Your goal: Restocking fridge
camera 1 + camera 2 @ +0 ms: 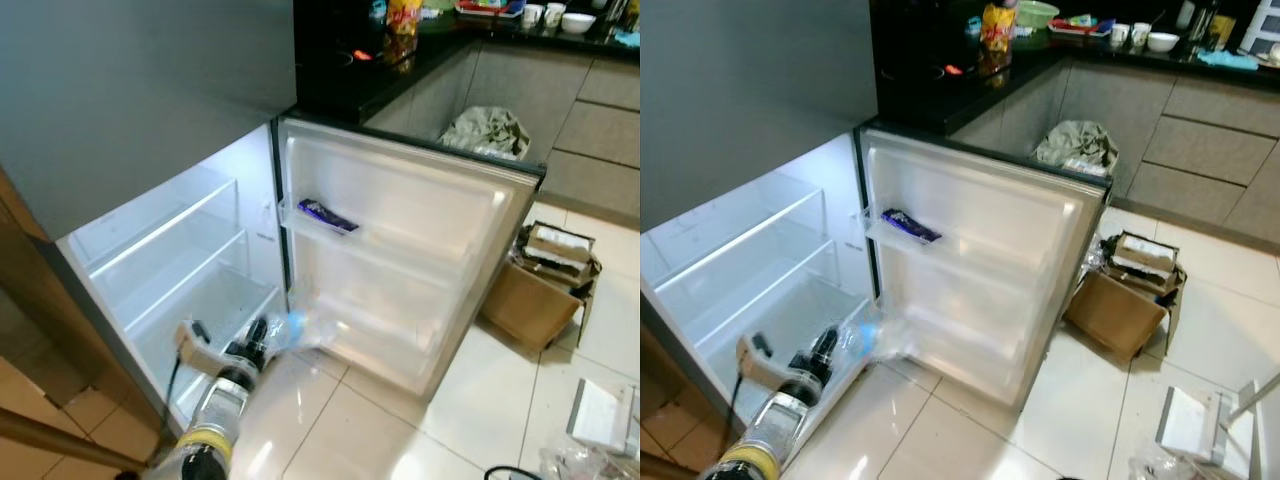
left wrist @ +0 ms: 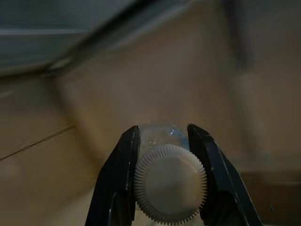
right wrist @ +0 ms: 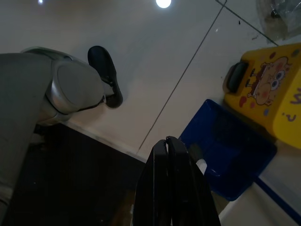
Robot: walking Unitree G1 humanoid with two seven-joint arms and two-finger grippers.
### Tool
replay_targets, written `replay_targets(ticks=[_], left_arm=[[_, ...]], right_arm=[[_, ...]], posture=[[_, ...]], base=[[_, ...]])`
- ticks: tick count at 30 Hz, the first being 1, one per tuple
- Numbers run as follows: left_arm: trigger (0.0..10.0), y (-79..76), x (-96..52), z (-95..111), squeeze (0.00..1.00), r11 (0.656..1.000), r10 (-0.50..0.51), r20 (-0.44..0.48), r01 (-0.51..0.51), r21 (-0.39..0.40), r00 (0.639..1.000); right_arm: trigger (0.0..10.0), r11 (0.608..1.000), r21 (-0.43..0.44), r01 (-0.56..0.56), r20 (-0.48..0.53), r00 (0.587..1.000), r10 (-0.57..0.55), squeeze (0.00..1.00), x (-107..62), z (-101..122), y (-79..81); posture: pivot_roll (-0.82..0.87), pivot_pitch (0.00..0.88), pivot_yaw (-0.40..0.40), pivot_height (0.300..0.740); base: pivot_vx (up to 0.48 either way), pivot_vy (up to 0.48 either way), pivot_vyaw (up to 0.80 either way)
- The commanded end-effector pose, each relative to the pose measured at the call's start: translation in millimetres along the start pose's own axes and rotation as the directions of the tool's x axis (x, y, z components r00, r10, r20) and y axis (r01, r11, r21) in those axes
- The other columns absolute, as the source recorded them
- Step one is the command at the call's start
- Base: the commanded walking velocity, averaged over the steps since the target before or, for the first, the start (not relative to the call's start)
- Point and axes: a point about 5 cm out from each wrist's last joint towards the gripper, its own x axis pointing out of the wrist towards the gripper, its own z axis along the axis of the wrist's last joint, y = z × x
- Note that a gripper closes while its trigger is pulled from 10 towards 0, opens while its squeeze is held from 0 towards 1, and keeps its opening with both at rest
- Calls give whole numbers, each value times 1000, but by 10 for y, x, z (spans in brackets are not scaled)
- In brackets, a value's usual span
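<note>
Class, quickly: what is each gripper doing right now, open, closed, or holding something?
Left gripper: closed on a clear plastic bottle, by the cap end, at the open fridge.
Right gripper: closed, holding nothing.

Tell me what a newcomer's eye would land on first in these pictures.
The lit, nearly bare white fridge interior with its door swung wide open; one dark blue wrapped packet lies on the door's upper shelf. At the fridge's bottom edge, the left gripper holds a clear plastic bottle with a ribbed white cap, jaws shut on it. To the right, an open brown cardboard box sits on the tiled floor.
</note>
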Motion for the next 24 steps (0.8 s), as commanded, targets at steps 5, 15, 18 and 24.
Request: replay_targets(ticks=[5,15,18,24], left_arm=[[10000,331,-225,-40,0,984,154,-49,-149,97,987],[10000,786,-719,-400,0,904,396,-218,-338,260,892],[10000,870,-845,-489,0,883,444,-253,-373,284,859],[10000,963,-993,-582,0,856,499,-289,-413,310,817]], right_arm=[[10000,1000,26,-11,22,1000,10,0,-2,19,-4],[10000,996,19,-83,64,995,82,0,-4,58,41],[10000,995,14,-101,69,993,100,0,-4,64,51],[10000,994,3,-106,66,992,105,0,-6,60,46]], posture=[[-131,0,5,740],[-128,0,8,740],[-127,0,10,740],[-126,0,10,740]], base=[[0,0,0],[0,-189,0],[0,-472,0],[0,-260,0]])
